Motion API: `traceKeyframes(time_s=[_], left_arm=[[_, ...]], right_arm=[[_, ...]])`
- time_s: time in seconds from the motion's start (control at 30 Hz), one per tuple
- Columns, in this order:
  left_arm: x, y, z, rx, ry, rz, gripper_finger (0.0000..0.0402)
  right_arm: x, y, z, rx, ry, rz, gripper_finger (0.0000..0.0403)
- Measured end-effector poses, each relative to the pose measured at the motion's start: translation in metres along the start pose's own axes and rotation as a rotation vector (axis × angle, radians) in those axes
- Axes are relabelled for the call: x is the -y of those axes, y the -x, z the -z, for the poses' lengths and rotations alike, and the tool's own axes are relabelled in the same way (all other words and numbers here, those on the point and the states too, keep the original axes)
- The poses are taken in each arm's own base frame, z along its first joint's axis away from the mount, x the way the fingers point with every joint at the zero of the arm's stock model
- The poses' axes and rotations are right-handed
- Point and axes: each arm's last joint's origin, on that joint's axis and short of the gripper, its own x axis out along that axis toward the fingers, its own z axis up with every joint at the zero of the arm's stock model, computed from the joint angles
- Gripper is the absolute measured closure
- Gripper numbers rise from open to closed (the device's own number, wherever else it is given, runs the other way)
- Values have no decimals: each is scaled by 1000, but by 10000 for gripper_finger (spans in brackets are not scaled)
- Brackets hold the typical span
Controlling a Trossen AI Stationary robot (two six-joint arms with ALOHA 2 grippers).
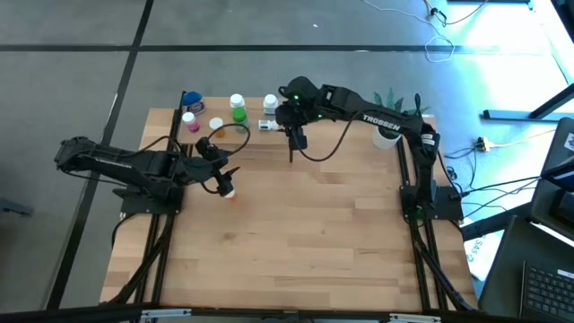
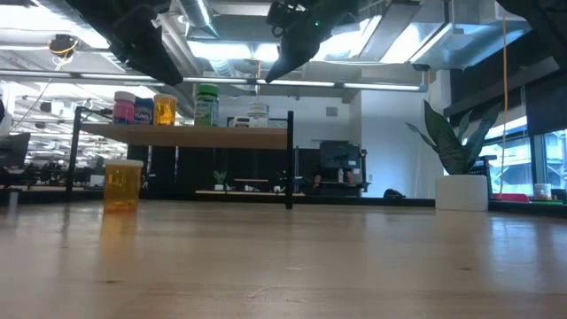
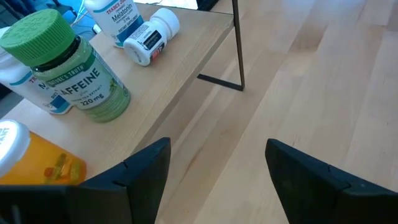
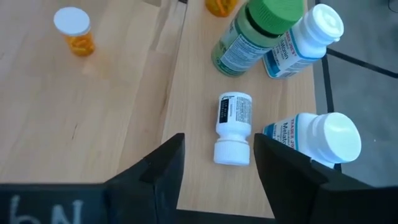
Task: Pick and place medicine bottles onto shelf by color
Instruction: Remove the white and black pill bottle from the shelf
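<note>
Hovering over the shelf (image 1: 235, 126) and the counter, both grippers empty, jaws parted.
Right gripper (image 4: 214, 163) hangs directly above a small white bottle (image 4: 232, 128) lying on its side on the shelf, beside the upright green bottle (image 4: 254, 34); left gripper (image 3: 217, 177) sits off the shelf's front edge, near an orange bottle (image 1: 229, 189) standing on the counter (image 1: 314, 242).
</note>
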Motion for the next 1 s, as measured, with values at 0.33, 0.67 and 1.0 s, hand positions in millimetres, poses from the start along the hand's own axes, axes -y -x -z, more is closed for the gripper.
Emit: traceKeyframes(time_s=[0.33, 0.67, 1.0], left_arm=[[0, 0, 0, 0, -3, 0, 145], [0, 0, 0, 0, -6, 0, 145], [0, 0, 0, -1, -7, 0, 145]], right_arm=[[0, -9, 2, -10, 6, -8, 243], [1, -22, 2, -3, 0, 5, 179], [12, -29, 15, -7, -39, -41, 163]])
